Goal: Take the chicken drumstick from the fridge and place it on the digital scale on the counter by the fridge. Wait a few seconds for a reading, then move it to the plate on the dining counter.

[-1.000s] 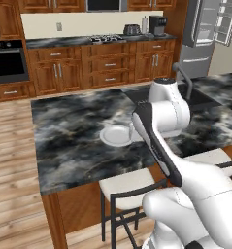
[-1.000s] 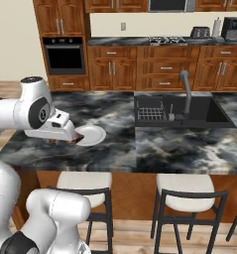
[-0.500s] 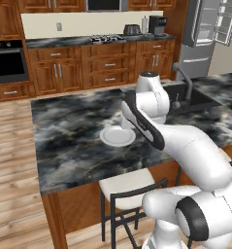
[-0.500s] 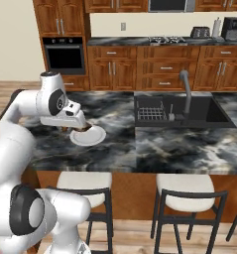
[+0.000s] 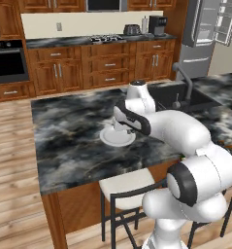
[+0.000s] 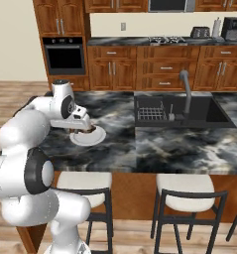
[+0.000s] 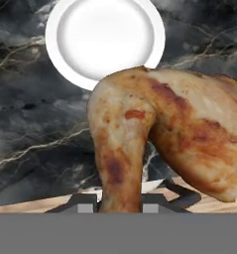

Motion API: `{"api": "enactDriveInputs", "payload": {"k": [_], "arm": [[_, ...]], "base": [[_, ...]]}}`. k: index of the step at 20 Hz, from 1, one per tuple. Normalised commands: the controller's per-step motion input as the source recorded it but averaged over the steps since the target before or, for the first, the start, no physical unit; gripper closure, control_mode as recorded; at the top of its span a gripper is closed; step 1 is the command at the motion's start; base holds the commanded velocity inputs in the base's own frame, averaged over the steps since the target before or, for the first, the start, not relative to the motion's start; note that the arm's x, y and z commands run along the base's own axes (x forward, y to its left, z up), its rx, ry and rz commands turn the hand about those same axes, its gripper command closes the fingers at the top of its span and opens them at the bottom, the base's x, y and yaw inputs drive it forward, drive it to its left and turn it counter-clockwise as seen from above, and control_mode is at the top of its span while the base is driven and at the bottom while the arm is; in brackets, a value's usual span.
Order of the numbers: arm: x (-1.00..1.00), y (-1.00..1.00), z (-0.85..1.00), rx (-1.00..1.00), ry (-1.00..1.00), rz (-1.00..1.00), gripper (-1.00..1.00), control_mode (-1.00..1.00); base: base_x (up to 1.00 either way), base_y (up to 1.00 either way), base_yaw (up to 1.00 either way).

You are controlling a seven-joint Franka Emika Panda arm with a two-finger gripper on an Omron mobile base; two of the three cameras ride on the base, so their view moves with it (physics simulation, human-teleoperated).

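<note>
My gripper [image 7: 113, 202] is shut on the chicken drumstick [image 7: 159, 134], a golden-brown piece that hangs close before the hand camera. Just beyond it lies the round white plate [image 7: 105, 39] on the dining counter [image 7: 30, 139]. From the right base, the gripper [image 6: 83, 127] holds the drumstick [image 6: 85, 131] low over the plate [image 6: 90, 137], at its far-left part. From the left base, the hand [image 5: 121, 125] sits over the plate [image 5: 112, 139]. The fridge [image 5: 205, 34] stands far back right with a door open. The digital scale is out of view.
A sunken sink [image 6: 189, 111] with a dish rack and a tap [image 6: 185, 89] lies right of the plate. Stools [image 6: 182, 186] stand along the counter's near edge. Wooden cabinets, an oven [image 6: 64, 54] and a toaster [image 5: 132, 30] line the back wall.
The arm has swung across the counter, carrying the drumstick from beside the plate to low over it. The gripper has stayed shut on the drumstick.
</note>
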Motion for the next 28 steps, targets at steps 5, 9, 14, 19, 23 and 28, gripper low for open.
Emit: {"api": "enactDriveInputs", "payload": {"k": [5,9,14,19,23,28], "arm": [[0.35,0.25,-0.57,0.0,-0.04,0.0,1.0,-1.0],[0.52,0.18,-0.29,0.0,-0.01,0.0,1.0,-1.0],[0.63,0.03,-0.23,0.0,0.0,0.0,1.0,-1.0],[0.4,0.02,-0.36,0.0,-0.01,0.0,1.0,-1.0],[0.24,0.05,-0.44,0.0,-0.02,0.0,1.0,-1.0],[0.37,0.01,-0.32,0.0,-0.06,0.0,1.0,-1.0]], "base": [[0.0,0.0,0.0],[0.0,0.0,0.0],[0.0,0.0,0.0],[0.0,0.0,0.0],[0.0,0.0,0.0],[0.0,0.0,0.0]]}}
